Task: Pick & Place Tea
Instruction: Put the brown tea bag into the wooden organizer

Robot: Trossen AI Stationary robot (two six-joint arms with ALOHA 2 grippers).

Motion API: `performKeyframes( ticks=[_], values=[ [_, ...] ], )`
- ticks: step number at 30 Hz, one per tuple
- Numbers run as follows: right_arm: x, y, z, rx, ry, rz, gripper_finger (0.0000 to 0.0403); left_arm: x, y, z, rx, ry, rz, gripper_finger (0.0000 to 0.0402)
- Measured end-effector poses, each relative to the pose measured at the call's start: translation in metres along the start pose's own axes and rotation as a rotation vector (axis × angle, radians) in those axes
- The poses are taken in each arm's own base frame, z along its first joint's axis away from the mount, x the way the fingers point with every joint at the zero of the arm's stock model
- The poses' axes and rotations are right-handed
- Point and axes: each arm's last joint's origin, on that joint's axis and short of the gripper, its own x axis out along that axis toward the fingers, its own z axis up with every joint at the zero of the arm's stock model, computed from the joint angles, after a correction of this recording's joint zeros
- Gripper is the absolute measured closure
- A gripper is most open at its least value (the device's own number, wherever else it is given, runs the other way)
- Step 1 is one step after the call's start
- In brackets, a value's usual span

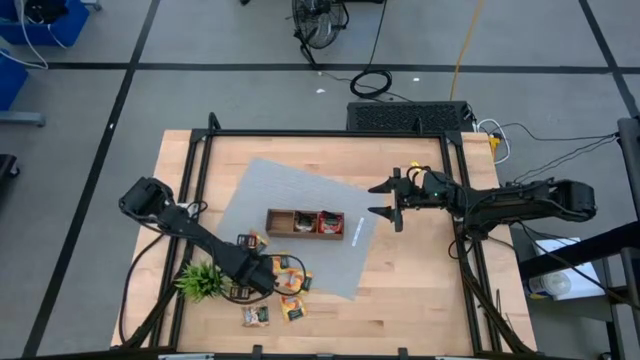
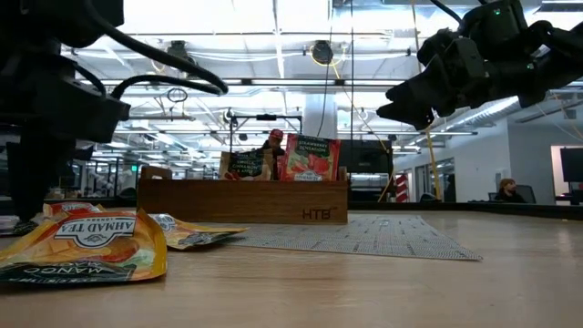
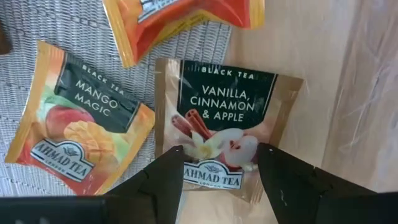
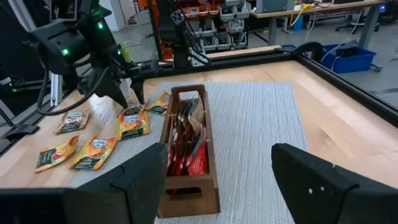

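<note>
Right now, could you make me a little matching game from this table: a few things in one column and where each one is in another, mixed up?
Things:
1. brown wooden three-compartment tray
2. small green spiky plant
3. pale vanilla, cinnamon and apple tea sachet
4. right gripper

Places:
A. between the left gripper's open fingers, across the mat's edge
B. in the air, open, beside the tray's end
C. near the table's front left corner
D. on the grey woven mat

Pairs: 1-D, 2-C, 3-A, 4-B
</note>
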Motion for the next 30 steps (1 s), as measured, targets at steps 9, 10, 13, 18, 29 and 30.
performKeyframes(
  ticks=[9,10,13,18,29,30],
  values=[
    [0.000,0.000,0.000,0.000,0.001,0.000,0.0135,0.011,0.000,-0.002,-0.055,-0.027,-0.050,0.0195],
    [0.000,0.000,0.000,0.000,0.001,0.000,0.0135,0.011,0.000,-0.001,-0.060,-0.030,-0.052,0.0195],
    [0.000,0.000,0.000,0.001,0.004,0.000,0.0135,0.011,0.000,-0.001,-0.050,-0.028,-0.056,0.0195],
    [0.000,0.000,-0.001,0.001,0.007,0.000,0.0135,0.012,-0.001,-0.001,-0.017,-0.036,-0.059,0.0235],
    [0.000,0.000,-0.001,0.002,0.007,0.000,0.0135,0.012,0.007,0.004,-0.019,-0.041,-0.061,0.0389],
    [0.000,0.000,-0.001,0.004,0.007,0.000,0.0135,0.010,0.007,0.005,-0.019,-0.038,-0.058,0.0392]
  ],
)
